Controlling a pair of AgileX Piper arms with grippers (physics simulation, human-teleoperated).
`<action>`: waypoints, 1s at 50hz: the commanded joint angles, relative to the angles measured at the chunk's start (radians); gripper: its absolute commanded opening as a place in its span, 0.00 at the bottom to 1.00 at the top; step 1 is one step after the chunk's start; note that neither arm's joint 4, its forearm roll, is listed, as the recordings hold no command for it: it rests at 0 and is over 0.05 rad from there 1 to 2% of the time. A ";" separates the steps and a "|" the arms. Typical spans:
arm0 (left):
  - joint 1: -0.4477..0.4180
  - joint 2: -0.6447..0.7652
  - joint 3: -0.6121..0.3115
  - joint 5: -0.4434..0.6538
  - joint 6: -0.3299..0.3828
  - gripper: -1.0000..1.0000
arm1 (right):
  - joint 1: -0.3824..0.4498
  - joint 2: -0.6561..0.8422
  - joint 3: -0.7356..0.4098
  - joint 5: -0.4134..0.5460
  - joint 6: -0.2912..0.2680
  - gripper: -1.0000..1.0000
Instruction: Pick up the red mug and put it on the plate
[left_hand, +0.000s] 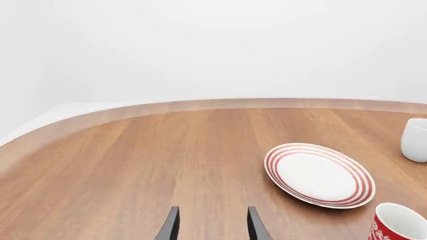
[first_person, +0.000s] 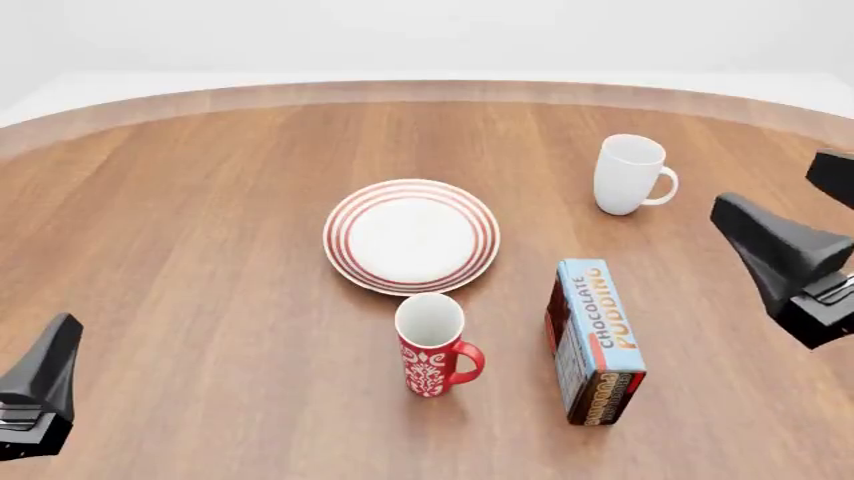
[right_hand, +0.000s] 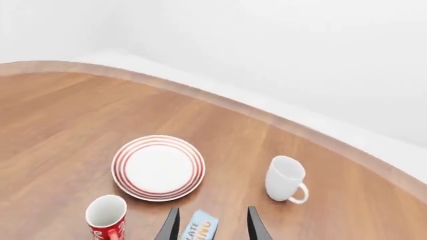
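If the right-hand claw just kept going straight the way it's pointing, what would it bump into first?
Probably the pudding box: in the right wrist view it sits straight ahead between the right gripper fingers. Depth is hard to judge, so it might pass over it.

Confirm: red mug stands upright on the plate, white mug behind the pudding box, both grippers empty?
Not quite. The front view shows the red mug upright on the table, just in front of the plate, not on it. The rest holds.
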 joint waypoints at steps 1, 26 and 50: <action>0.000 0.000 0.000 0.000 0.000 1.00 | 0.153 0.129 -0.182 0.149 -0.041 1.00; 0.000 0.000 0.000 0.000 0.000 1.00 | 0.256 0.300 -0.289 0.248 -0.057 1.00; 0.000 0.000 0.000 0.000 0.000 1.00 | 0.317 0.387 -0.229 0.256 -0.080 1.00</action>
